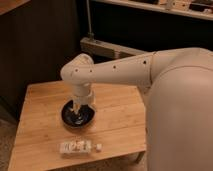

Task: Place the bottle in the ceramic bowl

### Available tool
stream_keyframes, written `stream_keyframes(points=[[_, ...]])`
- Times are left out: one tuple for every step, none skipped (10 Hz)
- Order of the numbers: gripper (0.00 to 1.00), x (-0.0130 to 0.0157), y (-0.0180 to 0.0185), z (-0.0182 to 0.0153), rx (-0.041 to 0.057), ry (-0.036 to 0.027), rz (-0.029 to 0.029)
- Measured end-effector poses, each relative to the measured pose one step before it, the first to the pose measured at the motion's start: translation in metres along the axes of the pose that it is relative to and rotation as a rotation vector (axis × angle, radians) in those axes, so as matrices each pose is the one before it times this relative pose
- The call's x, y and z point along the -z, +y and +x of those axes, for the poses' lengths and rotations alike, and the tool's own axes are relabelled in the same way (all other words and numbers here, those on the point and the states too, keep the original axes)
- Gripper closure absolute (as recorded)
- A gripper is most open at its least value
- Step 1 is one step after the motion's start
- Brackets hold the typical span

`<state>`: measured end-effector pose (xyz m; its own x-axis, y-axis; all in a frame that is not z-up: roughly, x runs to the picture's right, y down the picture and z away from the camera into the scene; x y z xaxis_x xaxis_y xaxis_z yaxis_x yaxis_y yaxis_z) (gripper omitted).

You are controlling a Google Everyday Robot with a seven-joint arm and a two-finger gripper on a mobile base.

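While hovering the gripper (77, 109) over the black ceramic bowl (90, 118) — spread wide, gripping nothing — yet to fetch the bottle (75, 147) lying on the table (120, 111)

The table (117, 107) is a warm honey wood, streaked with fine, paler grain lines running along its planks. On it sits a glossy black bowl (65, 116) with a faint light sheen on its rim. The arm (120, 72) is a smooth cream white, dotted with a few small dark holes along its length. The gripper (77, 111), hanging over the bowl, is the same cream, shading to tan. Near the front edge lies the bottle (75, 147), clear with a whitish label marked in small dark patches, and a white cap (98, 147). The wall (40, 50) behind is a very dark brown. The floor (6, 147) is speckled grey.
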<state>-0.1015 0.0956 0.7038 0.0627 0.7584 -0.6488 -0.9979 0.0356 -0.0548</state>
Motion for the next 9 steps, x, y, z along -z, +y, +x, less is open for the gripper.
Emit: stream_keyframes(points=[[0.35,-0.00016,-0.00024,0.00144,0.01076,-0.00684,-0.00605],[0.35,0.00042,-0.00151,0.00443,0.04265,-0.02795,-0.01597],[0.35,-0.0017,-0.00251,0.00413,0.0638,-0.03242,-0.02236],[0.35,-0.00029,0.00296,0.00272,0.03453,-0.01482,-0.01478],[0.35,-0.00015,0.00164,0.00036,0.01114,-0.0044,-0.00305],[0.35,-0.00002,-0.00001,-0.00012,0.00047,-0.00047,0.00036],[0.35,0.00006,-0.00048,-0.00003,-0.00072,-0.00027,0.00026],[0.35,-0.00022,0.0004,-0.00009,0.00625,-0.00344,-0.00088],[0.35,0.00016,0.00034,-0.0009,0.02346,-0.01755,-0.00998]])
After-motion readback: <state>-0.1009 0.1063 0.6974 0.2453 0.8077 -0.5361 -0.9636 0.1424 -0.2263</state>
